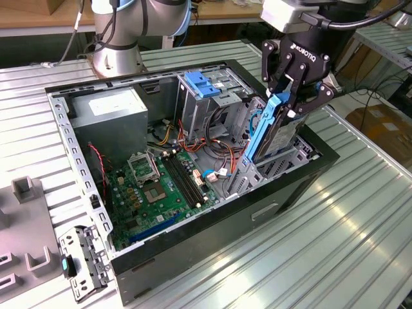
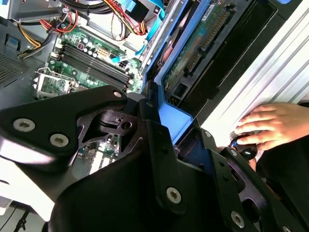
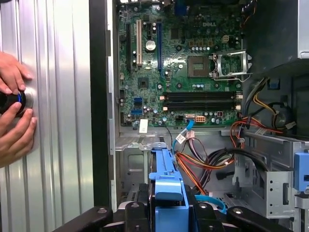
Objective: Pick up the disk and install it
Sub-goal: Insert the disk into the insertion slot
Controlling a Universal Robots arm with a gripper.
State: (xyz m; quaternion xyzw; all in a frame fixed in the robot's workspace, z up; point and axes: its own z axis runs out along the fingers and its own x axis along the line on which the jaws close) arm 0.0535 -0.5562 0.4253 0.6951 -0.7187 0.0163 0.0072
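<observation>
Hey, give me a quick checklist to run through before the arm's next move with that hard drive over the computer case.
1. Grip: black gripper shut on the black-and-silver hard disk with blue plastic side rails: ok.
2. Disk on edge, lower end inside the open black computer case: ok.
3. Disk fully seated: its top stands above the case rim: not ok.
4. Orange and red cables clear of the disk's path: cannot tell.
5. Person's hands on the ribbed metal table, outside the case: ok.
</observation>
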